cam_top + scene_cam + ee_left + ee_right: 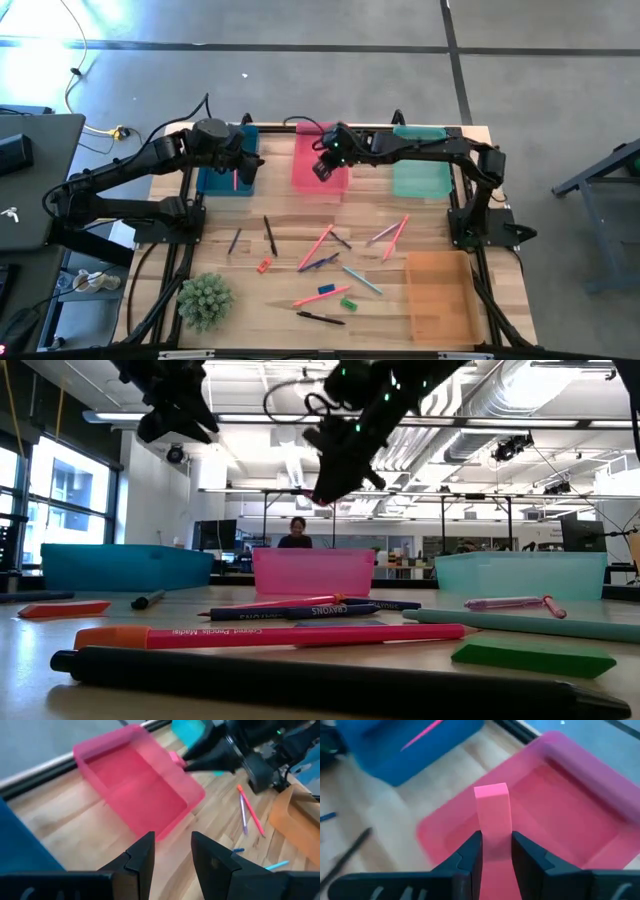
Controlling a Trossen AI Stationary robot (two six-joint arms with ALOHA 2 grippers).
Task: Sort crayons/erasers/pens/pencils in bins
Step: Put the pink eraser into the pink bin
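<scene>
Right gripper [496,851]: jaws closed on a pink eraser, held above the pink bin.
Pink eraser [493,815]: short, blocky, square-ended chunk, plain pink, standing up between the jaws; clear of the pink bin's floor.
Pink bin [312,160]: shallow rectangular translucent tray at the far edge of the desk; landmark for the entries below.
Left gripper [171,854]: jaws narrowly apart with nothing between them; over the blue bin, on the pink bin's left.
Blue bin [217,178]: just left of the pink bin; one pink stick lies in it.
Teal bin [420,165]: right of the pink bin.
Orange bin [443,296]: well away from the pink bin, at the desk's near right.
Loose items: pens, pencils and crayons scattered on the desk [290,215] nearer than the pink bin; among them an orange eraser [264,265], a blue eraser [326,290], a green eraser [348,303].
Plant [205,300]: near left corner of the desk.
</scene>
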